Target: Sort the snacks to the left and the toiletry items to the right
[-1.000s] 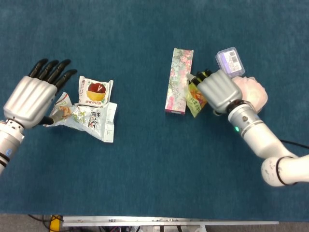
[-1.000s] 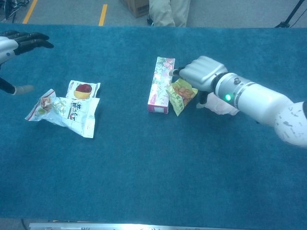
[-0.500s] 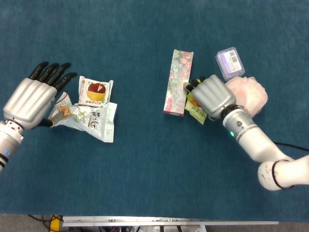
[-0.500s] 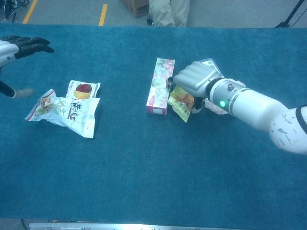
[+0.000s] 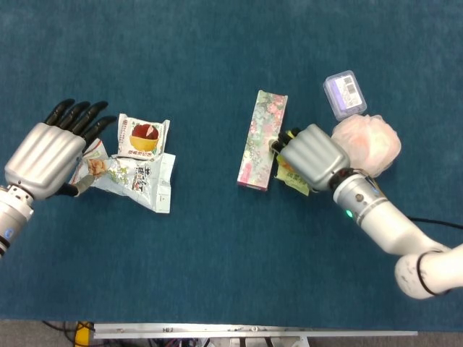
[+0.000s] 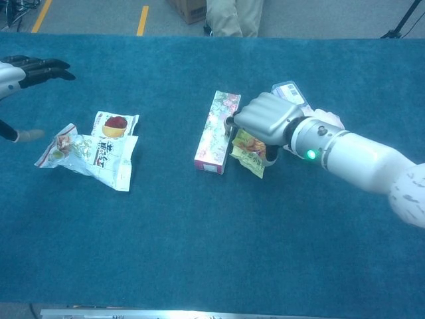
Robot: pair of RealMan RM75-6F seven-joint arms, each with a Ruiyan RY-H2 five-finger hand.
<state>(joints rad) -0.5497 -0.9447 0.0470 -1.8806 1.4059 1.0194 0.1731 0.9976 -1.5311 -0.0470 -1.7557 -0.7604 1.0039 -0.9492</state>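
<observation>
The right hand (image 5: 309,153) lies knuckles-up over a small yellow-green snack packet (image 6: 249,153), its fingers curled down onto the packet and their tips touching the long side of the floral box; whether the packet is actually gripped or only pressed against the worktop I cannot tell. The left hand (image 5: 45,155) hovers at the far left with fingers spread and straight, holding nothing, its fingertips just beside the crumpled wrappers.

The blue-carpeted worktop (image 5: 217,253) carries everything. The long floral box (image 5: 260,140), a toiletry carton, lies flat near the middle, slightly tilted, directly left of the right hand. Right of that hand sits a pink mesh bath puff (image 5: 369,142), and just above it a small clear-lidded box with a purple label (image 5: 345,93), touching the puff's upper edge. On the left side lie two snack packs: a crumpled white wrapper (image 5: 134,177) and, overlapping its upper edge, a white pack printed with a red-and-yellow cake (image 5: 144,135).
</observation>
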